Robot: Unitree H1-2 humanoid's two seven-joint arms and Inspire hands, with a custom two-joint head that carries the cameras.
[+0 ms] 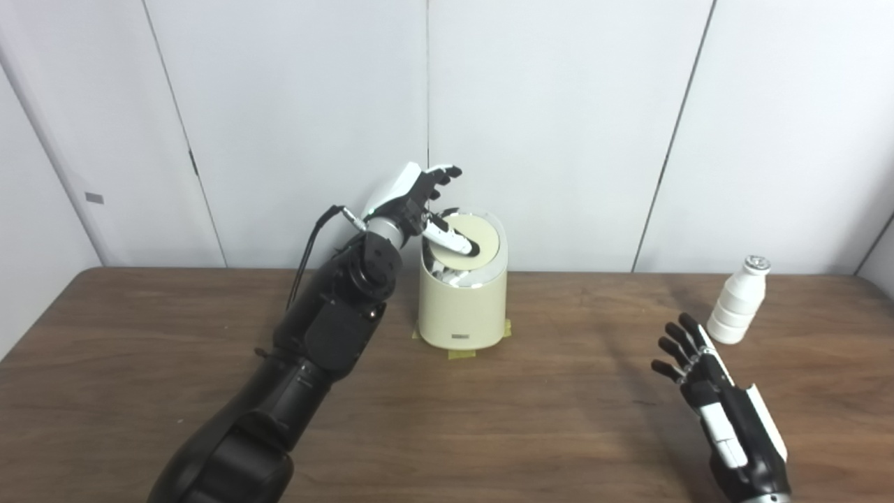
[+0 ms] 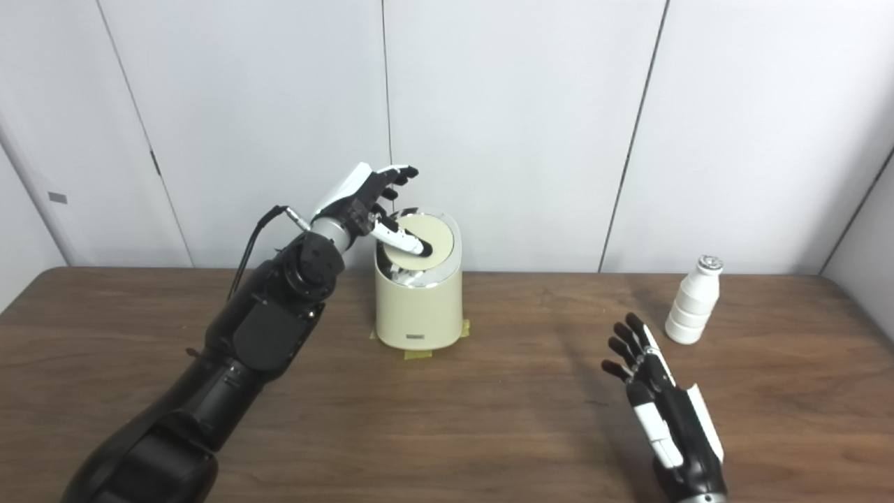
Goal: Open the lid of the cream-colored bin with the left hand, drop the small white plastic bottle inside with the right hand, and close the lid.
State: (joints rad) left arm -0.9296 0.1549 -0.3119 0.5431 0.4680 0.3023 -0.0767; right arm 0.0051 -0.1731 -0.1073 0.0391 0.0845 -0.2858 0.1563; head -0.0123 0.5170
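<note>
Now the bottle (image 1: 738,302) stands just beyond the right robot hand (image 1: 705,370).

Under both hands the table (image 1: 531,419) shows dark wood grain with a soft, low sheen, and right beneath the left hand (image 1: 419,199) the bin (image 1: 462,307) looks like smooth matt cream plastic, its lid (image 1: 482,241) the same. Just beyond the right hand (image 1: 705,391), the bottle (image 1: 737,302) reads as smooth white plastic with a shiny foil-like cap. Both hands wear glossy white shells over matt black fingers (image 1: 681,346).
</note>
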